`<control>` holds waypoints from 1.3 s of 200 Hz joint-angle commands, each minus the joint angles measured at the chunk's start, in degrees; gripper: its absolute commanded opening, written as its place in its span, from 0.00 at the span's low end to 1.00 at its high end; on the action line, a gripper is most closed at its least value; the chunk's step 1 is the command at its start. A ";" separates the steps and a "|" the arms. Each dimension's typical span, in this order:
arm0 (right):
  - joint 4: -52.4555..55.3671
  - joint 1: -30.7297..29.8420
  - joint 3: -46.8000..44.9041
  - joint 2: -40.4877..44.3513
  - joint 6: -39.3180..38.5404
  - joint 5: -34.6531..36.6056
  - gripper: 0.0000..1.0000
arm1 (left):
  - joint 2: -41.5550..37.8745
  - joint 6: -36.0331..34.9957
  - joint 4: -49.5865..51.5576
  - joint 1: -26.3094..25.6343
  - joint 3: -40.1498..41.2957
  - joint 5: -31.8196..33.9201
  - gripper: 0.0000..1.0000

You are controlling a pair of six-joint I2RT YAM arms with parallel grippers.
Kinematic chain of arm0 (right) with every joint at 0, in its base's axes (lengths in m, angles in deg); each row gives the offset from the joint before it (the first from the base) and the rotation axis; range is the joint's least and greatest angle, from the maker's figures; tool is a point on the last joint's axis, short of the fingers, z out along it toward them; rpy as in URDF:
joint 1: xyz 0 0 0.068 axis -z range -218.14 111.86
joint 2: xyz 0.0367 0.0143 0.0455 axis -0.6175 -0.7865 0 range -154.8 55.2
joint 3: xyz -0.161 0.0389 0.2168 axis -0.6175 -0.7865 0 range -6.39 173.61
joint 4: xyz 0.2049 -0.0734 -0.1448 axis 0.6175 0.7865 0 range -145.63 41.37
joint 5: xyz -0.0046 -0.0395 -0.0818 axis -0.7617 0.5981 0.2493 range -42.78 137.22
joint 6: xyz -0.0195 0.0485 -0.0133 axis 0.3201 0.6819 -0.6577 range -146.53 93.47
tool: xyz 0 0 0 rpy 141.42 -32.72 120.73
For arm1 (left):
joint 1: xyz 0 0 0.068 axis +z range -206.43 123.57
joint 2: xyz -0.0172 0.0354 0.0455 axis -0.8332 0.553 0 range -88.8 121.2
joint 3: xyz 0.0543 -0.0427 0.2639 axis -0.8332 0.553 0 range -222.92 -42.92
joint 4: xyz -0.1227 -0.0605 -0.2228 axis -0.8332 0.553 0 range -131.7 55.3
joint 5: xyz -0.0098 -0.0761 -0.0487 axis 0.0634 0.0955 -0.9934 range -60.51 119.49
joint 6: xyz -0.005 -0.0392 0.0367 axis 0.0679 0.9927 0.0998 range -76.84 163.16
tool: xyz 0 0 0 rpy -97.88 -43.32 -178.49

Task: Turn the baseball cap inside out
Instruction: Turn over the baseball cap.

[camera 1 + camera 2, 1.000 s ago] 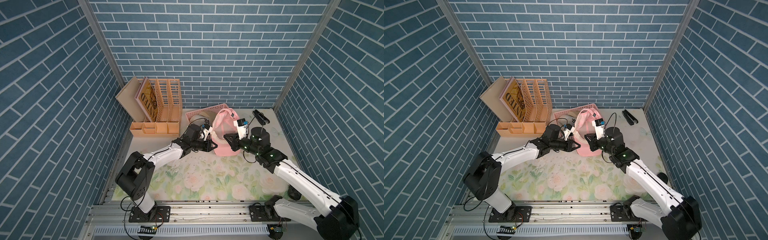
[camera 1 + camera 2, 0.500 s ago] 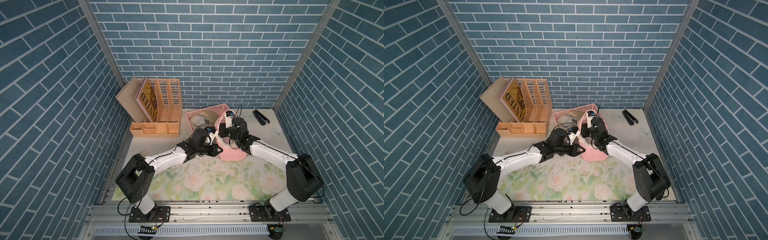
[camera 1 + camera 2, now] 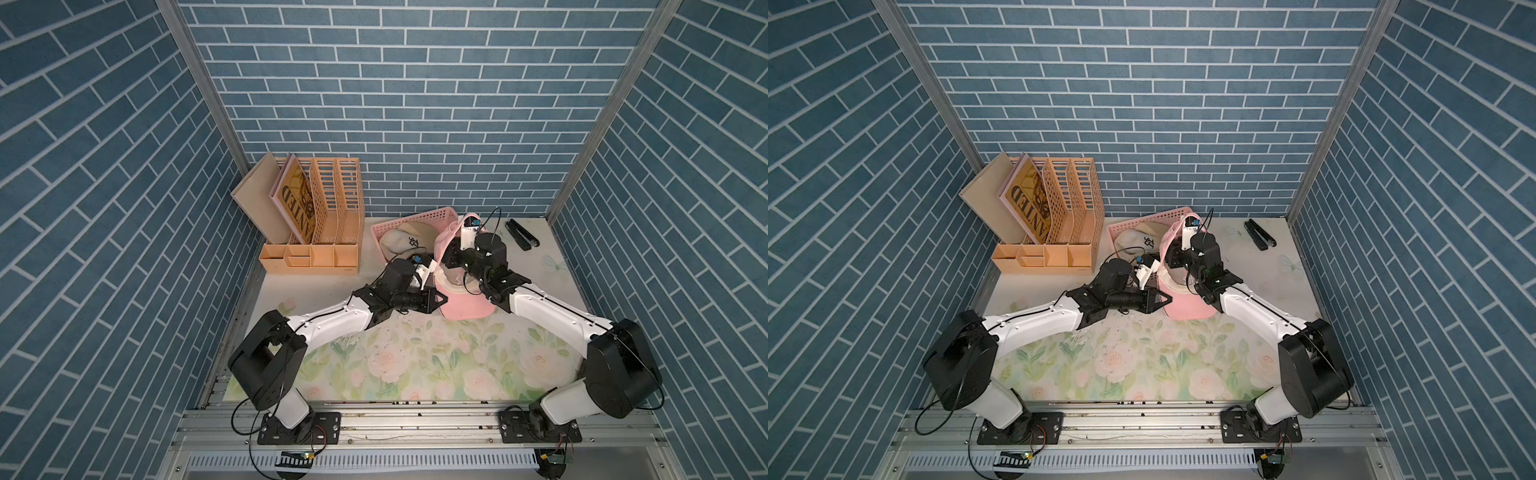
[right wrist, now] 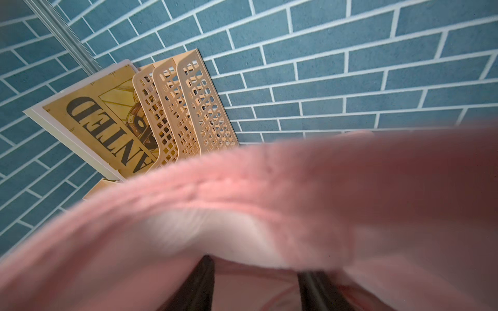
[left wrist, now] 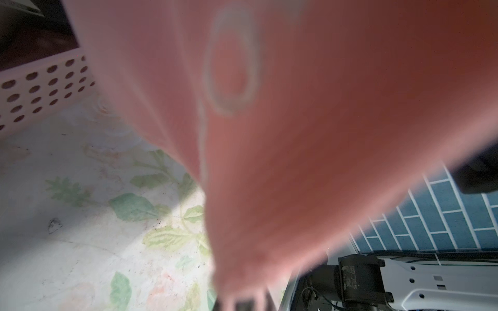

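— What do we see straight ahead, at twelve o'clock?

— A pink cap (image 4: 269,188). It is very near and fuzzy.

— And our right gripper (image 4: 256,268)?

— We see two dark fingers (image 4: 200,285), standing apart. Pink cloth shows between them. We cannot tell if they touch it.

— What is the pale bit?

— The inside of the cap, under its pink edge.

— And past the cap?

— A blue brick wall (image 4: 350,67). At about ten o'clock we see a peach file rack (image 4: 188,107) against it. A yellow book (image 4: 102,118) sits in the rack. It says "ANTED".
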 commanded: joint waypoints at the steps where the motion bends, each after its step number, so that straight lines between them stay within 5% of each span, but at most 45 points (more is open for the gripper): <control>1: -8.13 -0.05 0.95 -0.87 3.42 -0.01 0.51 | 1.61 -0.54 1.19 -1.59 -1.31 -0.95 0.00; 49: 0.98 -0.83 10.08 -7.69 0.33 -6.94 0.59 | -1.26 3.42 -0.98 -0.10 0.66 2.79 0.00; 86: 12.07 -4.22 5.59 -7.06 -6.83 -10.52 0.62 | -2.89 9.10 -3.08 4.81 0.22 2.62 0.00; 136: 19.29 -4.25 1.68 -4.30 -10.73 -11.75 0.62 | -1.75 5.89 2.45 5.70 -3.47 2.18 0.00; 173: 8.59 -4.27 -5.07 6.03 -8.49 -5.00 0.56 | -2.26 7.86 0.24 5.63 -0.51 1.23 0.00; 197: -0.22 -4.23 -8.10 9.43 -7.48 -2.28 0.44 | -2.43 7.81 1.24 5.32 -0.66 1.28 0.00; 260: -8.89 -4.13 -0.79 -2.91 -4.72 6.27 0.19 | -1.04 6.97 3.60 2.33 -3.81 1.82 0.00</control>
